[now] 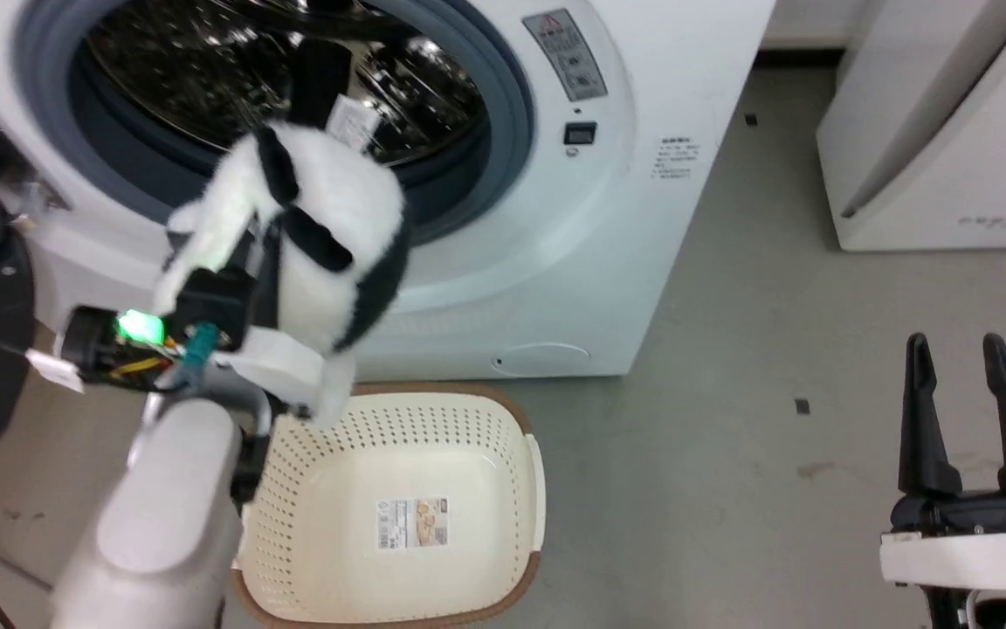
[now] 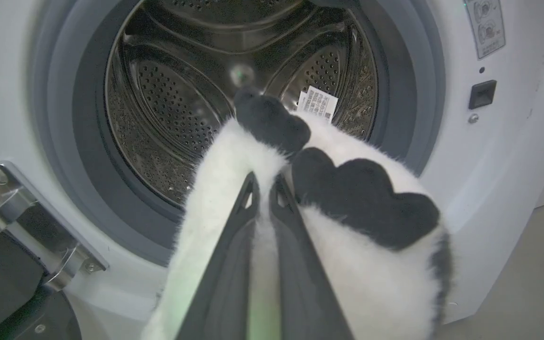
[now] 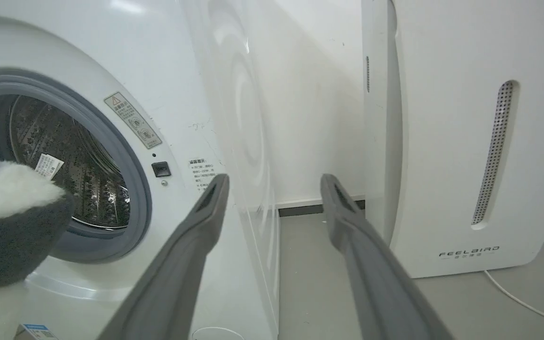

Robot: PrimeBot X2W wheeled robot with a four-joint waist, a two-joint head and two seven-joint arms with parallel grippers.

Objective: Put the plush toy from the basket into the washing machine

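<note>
Plush toy (image 1: 320,236) hangs in the air, clamped between the left jaws. In the left wrist view the two dark fingers (image 2: 225,264) are pinched close together with white fur squeezed between them. The pale left arm (image 1: 162,507) reaches up from the lower left of the head view. The toy is clear of the basket (image 1: 433,419), which sits on the floor below and nearer the robot, with its paper label showing on the bottom.

The toy's long axis runs roughly along the fingers. A black patch and the paper tag (image 2: 318,101) lead at the far end, and the white bulk spreads to the right of the jaws. The round opening of the washing machine (image 1: 608,227) is directly ahead. The grey gasket (image 2: 395,94) rings the toy's far end in the left wrist view, and the perforated steel drum (image 2: 173,104) lies deeper behind it. From the right wrist view the toy seems to be just short of the gasket, not yet inside, low in the opening.

The next move looks like a straight push along the fingers' own line, perhaps lifted a little to clear the lower lip. The hinge bracket (image 2: 26,222) is off to the left, away from that path.

The right jaws are spread apart and hold nothing, well off to the right, so the left arm is much nearer the opening.
</note>
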